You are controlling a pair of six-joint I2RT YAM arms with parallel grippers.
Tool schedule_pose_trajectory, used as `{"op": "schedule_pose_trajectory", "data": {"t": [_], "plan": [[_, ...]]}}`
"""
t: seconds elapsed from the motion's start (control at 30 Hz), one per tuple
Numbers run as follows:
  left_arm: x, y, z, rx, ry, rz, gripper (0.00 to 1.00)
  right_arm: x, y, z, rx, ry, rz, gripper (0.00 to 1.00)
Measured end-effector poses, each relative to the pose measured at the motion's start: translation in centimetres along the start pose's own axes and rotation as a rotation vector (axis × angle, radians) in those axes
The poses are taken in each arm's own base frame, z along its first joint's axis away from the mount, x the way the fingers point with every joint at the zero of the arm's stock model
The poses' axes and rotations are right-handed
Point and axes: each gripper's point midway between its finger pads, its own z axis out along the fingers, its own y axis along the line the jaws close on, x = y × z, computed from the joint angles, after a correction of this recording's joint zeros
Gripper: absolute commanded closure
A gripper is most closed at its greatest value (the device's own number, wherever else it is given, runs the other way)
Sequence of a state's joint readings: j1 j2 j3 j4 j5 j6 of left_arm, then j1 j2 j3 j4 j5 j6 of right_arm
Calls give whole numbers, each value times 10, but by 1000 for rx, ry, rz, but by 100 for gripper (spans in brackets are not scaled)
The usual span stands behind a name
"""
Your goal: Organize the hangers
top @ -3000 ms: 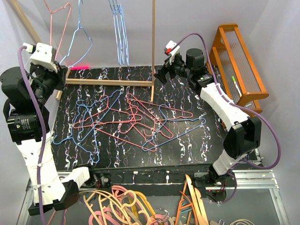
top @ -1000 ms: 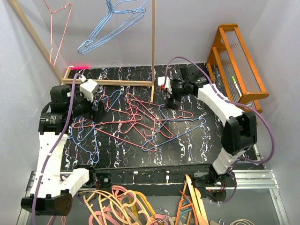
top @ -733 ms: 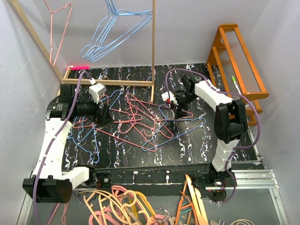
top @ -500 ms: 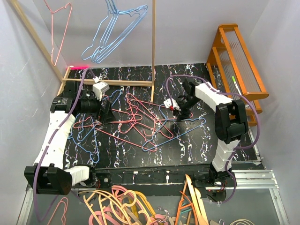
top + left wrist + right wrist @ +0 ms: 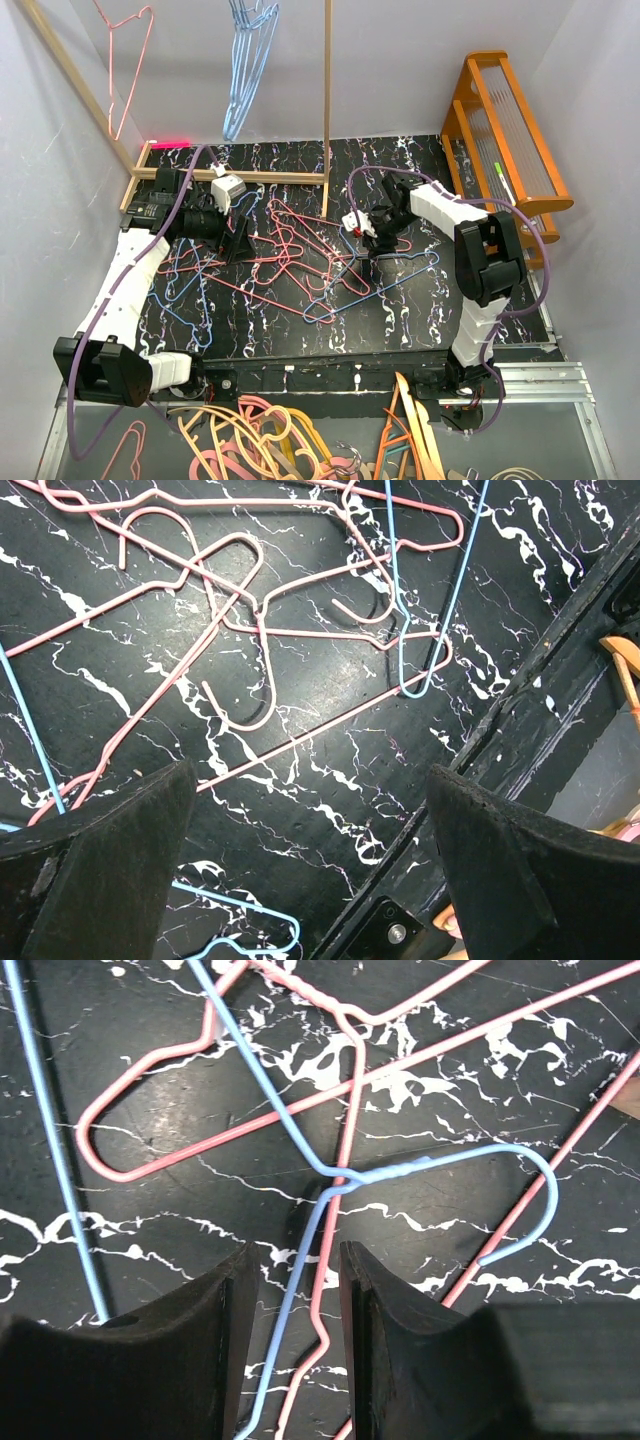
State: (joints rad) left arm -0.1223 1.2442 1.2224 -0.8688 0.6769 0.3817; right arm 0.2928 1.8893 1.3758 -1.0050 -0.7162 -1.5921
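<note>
The hangers (image 5: 290,255) lie tangled across the centre of the table (image 5: 420,320). The left gripper (image 5: 235,242) stands over the tangle's left part, the right gripper (image 5: 373,244) over its right. Behind, at upper centre, hung hangers (image 5: 243,70) dangle left of 1 wooden post (image 5: 326,110). 1 slatted rack (image 5: 500,130) stands at upper right. Thick hangers (image 5: 260,440) lie along the bottom edge.
</note>
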Motion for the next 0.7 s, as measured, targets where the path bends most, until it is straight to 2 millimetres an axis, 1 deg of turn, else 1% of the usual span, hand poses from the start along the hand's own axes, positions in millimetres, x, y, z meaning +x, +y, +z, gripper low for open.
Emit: {"op": "schedule_pose_trajectory", "data": {"t": [0.13,0.37,0.57,0.6,0.63,0.7], "plan": [[1,0,1,-3,9,4,3,6,-6,6,12,-1,18,61],[3,3,3,-13,23,11,3,21,0,25,-35,3,73,58],[4,5,3,-24,30,15,3,24,-2,32,-41,2,79,59],[4,5,3,-24,31,16,3,24,-3,33,-40,2,77,60],[4,5,3,-24,31,19,3,24,-4,33,-41,2,75,64],[5,5,4,-24,32,22,3,22,-6,35,-40,1,70,79]]}}
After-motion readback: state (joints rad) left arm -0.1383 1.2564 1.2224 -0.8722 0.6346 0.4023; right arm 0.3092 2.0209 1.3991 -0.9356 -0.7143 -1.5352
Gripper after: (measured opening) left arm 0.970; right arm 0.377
